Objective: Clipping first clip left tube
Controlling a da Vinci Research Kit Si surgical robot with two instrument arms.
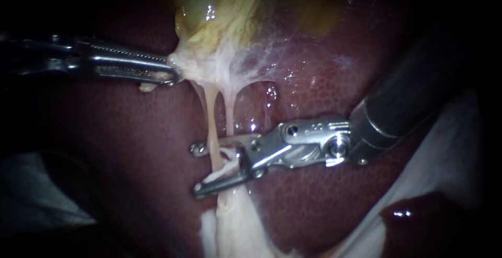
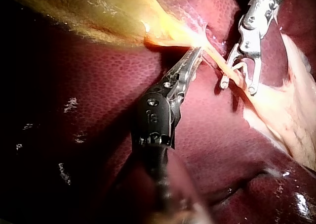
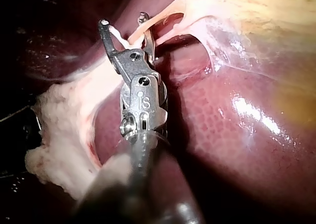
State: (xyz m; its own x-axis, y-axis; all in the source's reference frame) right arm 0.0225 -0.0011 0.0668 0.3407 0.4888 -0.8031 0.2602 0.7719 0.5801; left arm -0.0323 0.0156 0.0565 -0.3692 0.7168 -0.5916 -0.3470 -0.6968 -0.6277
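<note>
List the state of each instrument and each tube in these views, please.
Left instrument: jaws shut on gallbladder edge.
Right instrument: jaws open, left tube between them.
Left tube: taut, no clip on it.
Right tube: taut, no clip visible.
Gallbladder: edge gripped, tissue below it stretched.

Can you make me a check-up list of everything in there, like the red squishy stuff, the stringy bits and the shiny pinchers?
Surface: the liver, dark red and wet, lies under everything.
Job's things: the left tube and the right tube run from the gallbladder down to a pale tissue lump; no closed clip seen on either tube.
Clutter: nothing seen.
Instruments: left instrument, jaws shut on the gallbladder's lower end; right instrument, jaws open with the left tube between them.
Cables: nothing seen.
Surroundings: dark; pale material beside the liver, cannot tell what it is.
</note>
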